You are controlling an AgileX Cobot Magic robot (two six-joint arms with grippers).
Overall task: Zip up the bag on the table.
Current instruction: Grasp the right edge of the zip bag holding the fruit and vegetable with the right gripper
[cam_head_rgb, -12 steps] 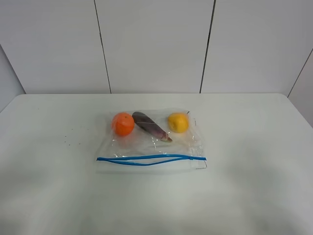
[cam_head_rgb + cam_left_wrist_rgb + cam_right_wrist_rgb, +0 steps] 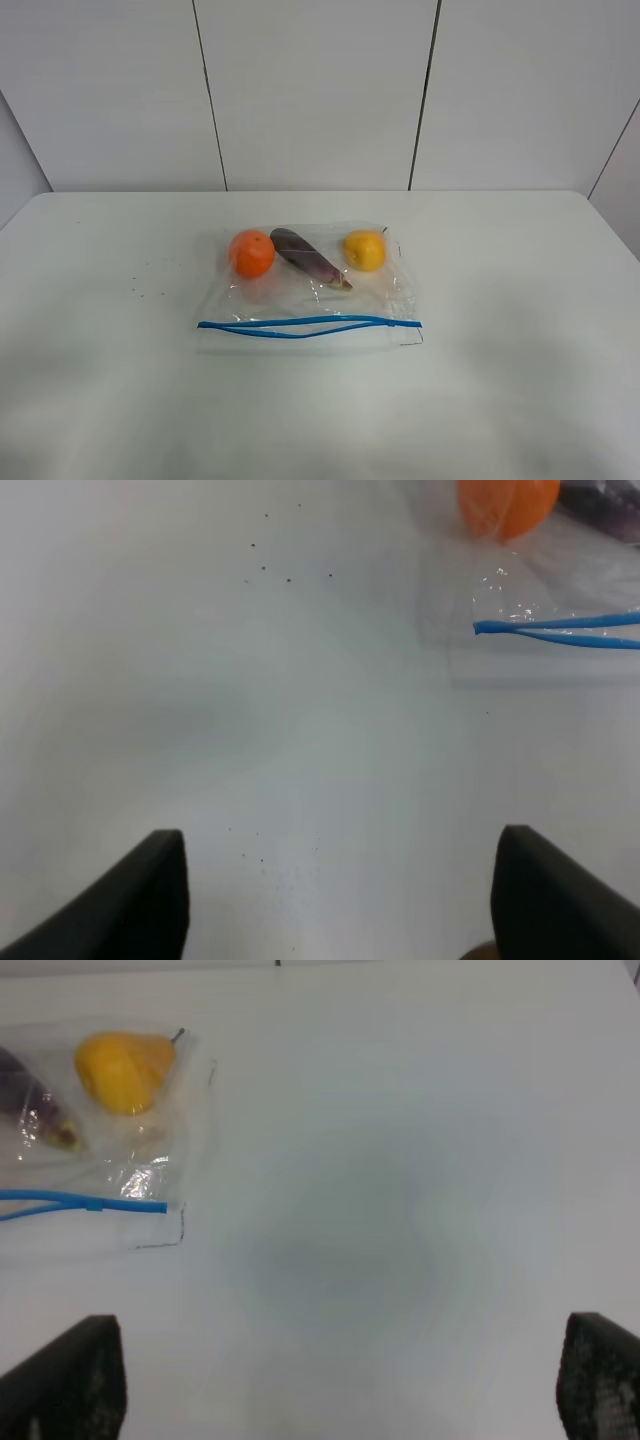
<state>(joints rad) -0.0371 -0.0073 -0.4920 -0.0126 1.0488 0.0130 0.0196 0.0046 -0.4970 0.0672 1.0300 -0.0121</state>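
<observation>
The clear plastic bag (image 2: 310, 290) lies flat in the middle of the white table (image 2: 520, 330). It holds an orange (image 2: 252, 253), a purple eggplant (image 2: 308, 257) and a yellow fruit (image 2: 365, 250). Its blue zip strip (image 2: 310, 325) runs along the near edge, with the two tracks parted in the middle. My left gripper (image 2: 335, 900) is open over bare table, apart from the bag's left corner (image 2: 480, 628). My right gripper (image 2: 340, 1385) is open, apart from the bag's right corner (image 2: 160, 1207). Neither arm shows in the exterior high view.
Small dark specks (image 2: 140, 290) dot the table left of the bag. A grey panelled wall (image 2: 320, 90) stands behind the table's far edge.
</observation>
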